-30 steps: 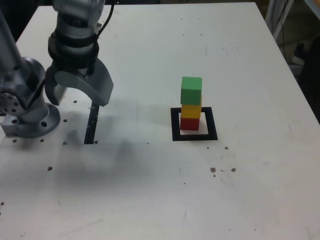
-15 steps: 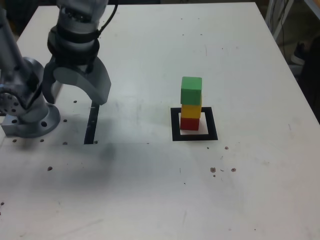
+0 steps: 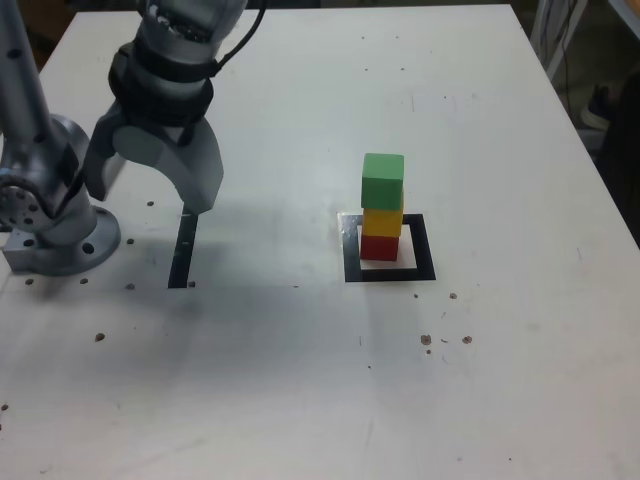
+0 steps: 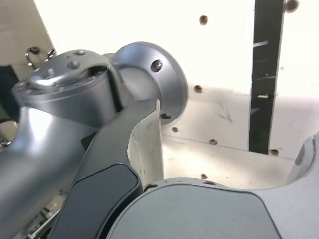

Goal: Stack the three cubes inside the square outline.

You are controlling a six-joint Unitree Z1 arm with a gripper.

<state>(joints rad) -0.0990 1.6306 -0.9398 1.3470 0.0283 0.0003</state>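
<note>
Three cubes [image 3: 382,207] stand stacked inside the square outline [image 3: 388,248]; my claw [image 3: 153,189], spread and empty, keeps lifting away left, so I judge stacking done.

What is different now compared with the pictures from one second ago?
The open, empty pincer rose slightly near the tape strip. The green cube, yellow cube and red cube stayed stacked inside the square outline.
</note>
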